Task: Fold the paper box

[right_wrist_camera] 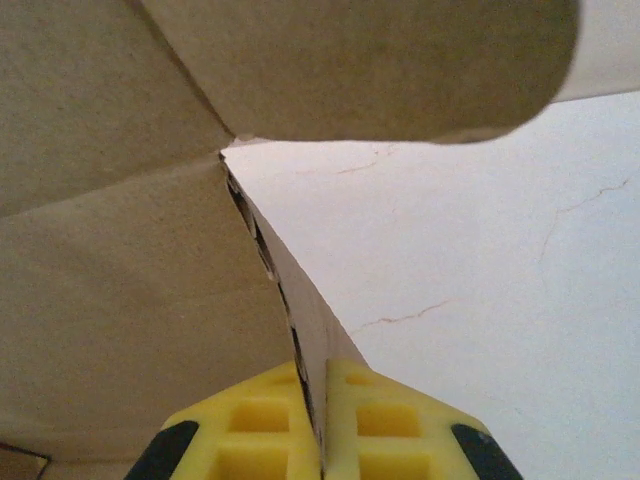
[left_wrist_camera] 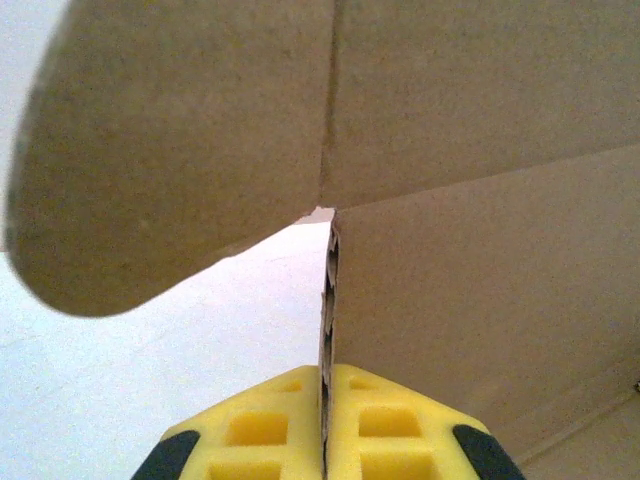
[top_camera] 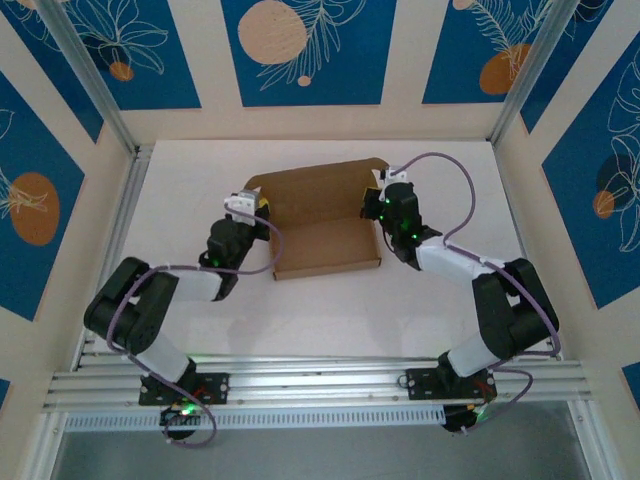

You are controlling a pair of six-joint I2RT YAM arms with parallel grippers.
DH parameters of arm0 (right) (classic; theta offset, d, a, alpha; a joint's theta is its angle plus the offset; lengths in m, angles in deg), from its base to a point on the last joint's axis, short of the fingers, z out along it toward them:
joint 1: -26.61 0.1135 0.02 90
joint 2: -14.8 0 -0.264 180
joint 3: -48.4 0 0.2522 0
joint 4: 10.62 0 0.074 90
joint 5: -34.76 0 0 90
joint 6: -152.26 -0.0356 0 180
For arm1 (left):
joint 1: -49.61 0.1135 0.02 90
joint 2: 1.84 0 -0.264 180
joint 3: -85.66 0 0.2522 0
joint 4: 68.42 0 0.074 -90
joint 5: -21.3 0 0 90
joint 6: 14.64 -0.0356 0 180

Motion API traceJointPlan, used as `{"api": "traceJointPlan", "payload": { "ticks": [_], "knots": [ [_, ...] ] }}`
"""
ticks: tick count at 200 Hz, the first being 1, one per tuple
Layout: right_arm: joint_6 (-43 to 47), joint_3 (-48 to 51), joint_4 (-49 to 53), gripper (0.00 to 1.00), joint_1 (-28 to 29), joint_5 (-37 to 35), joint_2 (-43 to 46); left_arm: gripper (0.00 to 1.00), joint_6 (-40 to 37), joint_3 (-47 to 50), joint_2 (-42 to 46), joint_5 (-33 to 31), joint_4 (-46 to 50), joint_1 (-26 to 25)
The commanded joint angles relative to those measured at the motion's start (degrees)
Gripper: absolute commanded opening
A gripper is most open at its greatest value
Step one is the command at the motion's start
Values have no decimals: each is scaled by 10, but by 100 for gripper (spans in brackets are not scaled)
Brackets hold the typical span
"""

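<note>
Left hand [top_camera: 260, 203] pinching paper box [top_camera: 325, 245] wall at its 9 o'clock | right hand [top_camera: 379, 203] pinching the 3 o'clock wall

Flat white tabletop [top_camera: 320, 320] underneath, ringed by blue-and-cream patterned wall panels [top_camera: 345, 60], silver aluminium frame rail [top_camera: 320, 380] along the near edge.

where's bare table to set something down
Widest bare patch: table between the paper box and the arm bases. Narrow strip behind the box, by the back wall. Crowded at both box sides, where left end effector and right end effector grip it.
</note>
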Motion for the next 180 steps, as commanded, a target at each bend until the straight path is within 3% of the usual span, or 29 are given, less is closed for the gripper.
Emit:
{"api": "traceJointPlan", "payload": {
  "ticks": [1, 52, 180],
  "knots": [
    [-36, 14, -59, 0, 31, 14, -11, 0, 21, 9, -21, 10, -63, -30],
    [-45, 53, -118, 0, 48, -7, -11, 0, 20, 54, -76, 6, -173, -43],
    [-113, 81, -127, 0, 59, -30, -27, 0, 63, 62, -77, 14, -172, -45]
  ]
}}
